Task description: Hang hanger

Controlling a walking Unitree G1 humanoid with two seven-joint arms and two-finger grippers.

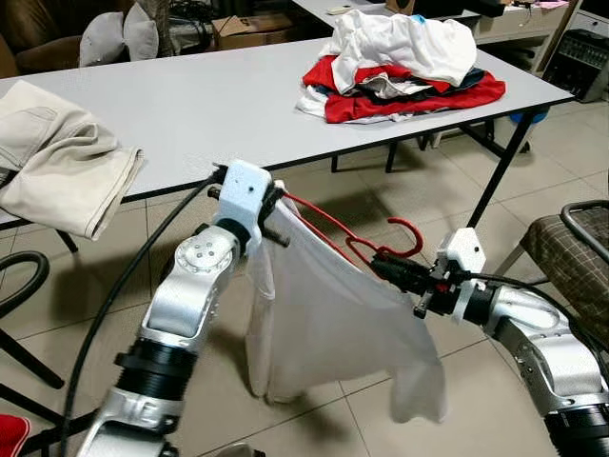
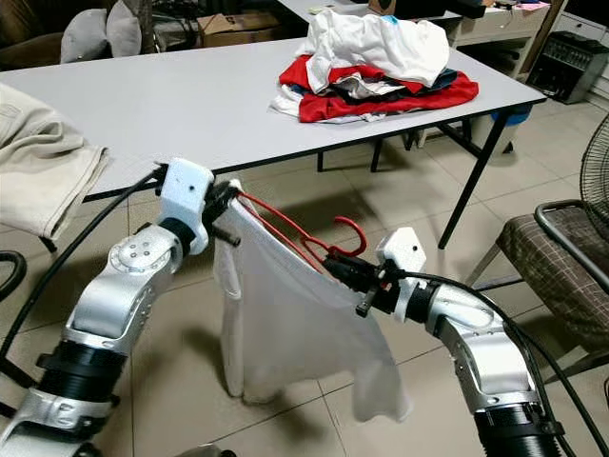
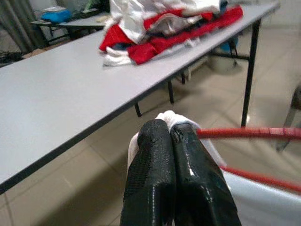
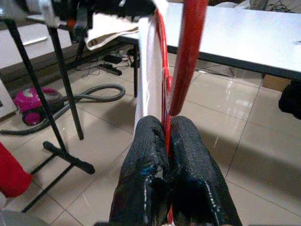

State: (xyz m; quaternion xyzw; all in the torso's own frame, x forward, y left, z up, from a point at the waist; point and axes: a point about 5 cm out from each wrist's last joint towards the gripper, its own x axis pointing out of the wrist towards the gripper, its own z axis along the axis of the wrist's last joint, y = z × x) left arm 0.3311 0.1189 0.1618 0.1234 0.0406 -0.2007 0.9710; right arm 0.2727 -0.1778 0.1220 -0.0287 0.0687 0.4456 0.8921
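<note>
- L gripper (image 1: 276, 224) pinched on white garment (image 1: 324, 333) at one end of the red hanger (image 1: 328, 228).
- R gripper (image 1: 385, 265) clamped near hanger's hook, held mid-air below table (image 1: 171, 114).
- Risk imo: garment slides off if I tilt; no rail seen yet.

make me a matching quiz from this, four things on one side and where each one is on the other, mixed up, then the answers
Things:
1. red hanger
2. white garment
3. pile of red and white clothes
4. beige trousers

Places:
A. draped over the table's left edge
B. heaped at the table's far right
C. held between the left gripper and the right gripper
D. hanging from the hanger above the floor

Pairs: 1-C, 2-D, 3-B, 4-A
</note>
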